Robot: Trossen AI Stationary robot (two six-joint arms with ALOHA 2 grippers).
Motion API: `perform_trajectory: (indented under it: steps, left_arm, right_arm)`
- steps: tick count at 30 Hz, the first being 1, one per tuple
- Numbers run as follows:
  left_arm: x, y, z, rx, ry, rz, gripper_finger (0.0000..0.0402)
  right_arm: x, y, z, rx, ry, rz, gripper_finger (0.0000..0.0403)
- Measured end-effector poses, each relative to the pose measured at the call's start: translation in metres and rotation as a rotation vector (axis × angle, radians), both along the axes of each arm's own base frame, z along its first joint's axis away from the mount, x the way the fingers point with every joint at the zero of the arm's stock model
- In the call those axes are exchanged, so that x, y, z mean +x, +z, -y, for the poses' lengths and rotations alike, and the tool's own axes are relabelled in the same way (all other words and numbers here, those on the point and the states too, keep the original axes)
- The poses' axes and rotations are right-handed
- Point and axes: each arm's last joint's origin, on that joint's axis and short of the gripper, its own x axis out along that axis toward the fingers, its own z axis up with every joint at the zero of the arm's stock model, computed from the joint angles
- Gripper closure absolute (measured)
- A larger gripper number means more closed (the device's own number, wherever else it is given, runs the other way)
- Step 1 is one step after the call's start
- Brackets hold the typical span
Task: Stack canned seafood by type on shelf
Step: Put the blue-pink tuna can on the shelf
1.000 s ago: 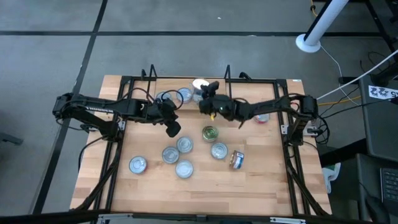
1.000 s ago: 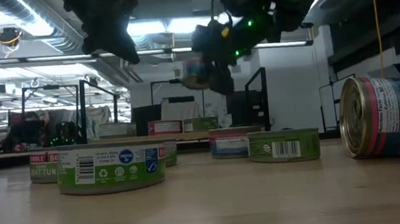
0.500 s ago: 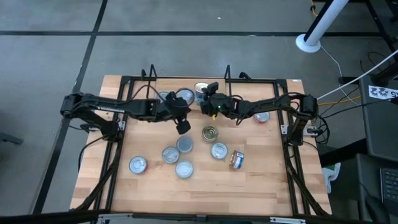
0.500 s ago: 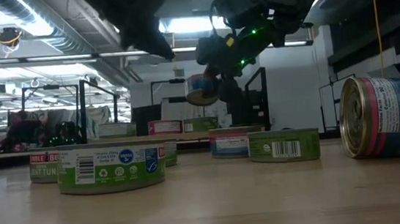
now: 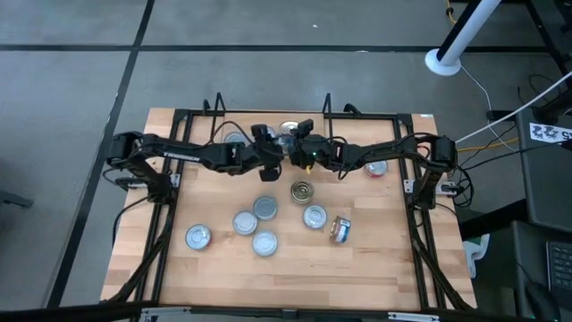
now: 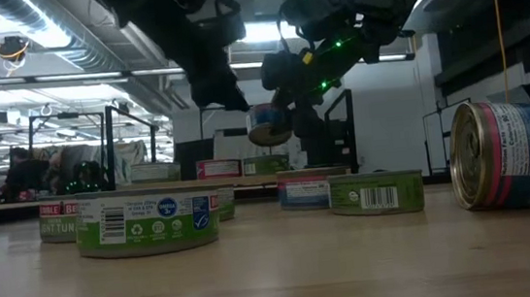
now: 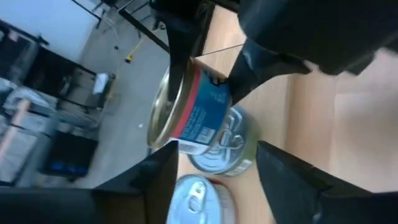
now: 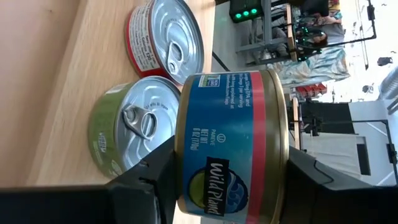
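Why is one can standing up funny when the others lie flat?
One can near the table's right side is tipped on its edge, so its round lid faces sideways. The others on the wood, like the green can, rest flat. It could roll. The blue can is in the air, held by the right gripper.

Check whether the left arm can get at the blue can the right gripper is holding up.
Probably yes: the left gripper stands open right before the blue can, which the right gripper holds above the green tin; nothing lies between.
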Motion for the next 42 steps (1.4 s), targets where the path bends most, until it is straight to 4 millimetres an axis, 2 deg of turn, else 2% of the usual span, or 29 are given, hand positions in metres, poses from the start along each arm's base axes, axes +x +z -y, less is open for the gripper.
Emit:
perform_trajectory:
  steps: [6, 12, 25, 42]
  left_arm:
    - [0.01, -0.017, -0.006, 0.09, -0.062, -0.109, 0.0139]
    - [0.013, -0.03, -0.008, 0.171, -0.087, -0.24, 0.0124]
    - [0.017, -0.022, -0.01, 0.227, -0.023, -0.161, 0.0123]
    - [0.018, -0.022, -0.01, 0.234, -0.031, -0.17, 0.0123]
  right_arm:
    - [0.0, 0.0, 0.0, 0.004, 0.007, 0.0, 0.0212]
    - [0.0, 0.0, 0.0, 0.007, 0.014, -0.001, 0.0212]
    - [0.001, -0.001, -0.001, 0.02, 0.039, 0.0, 0.0212]
    - [0.002, -0.001, -0.003, 0.103, 0.077, 0.061, 0.0212]
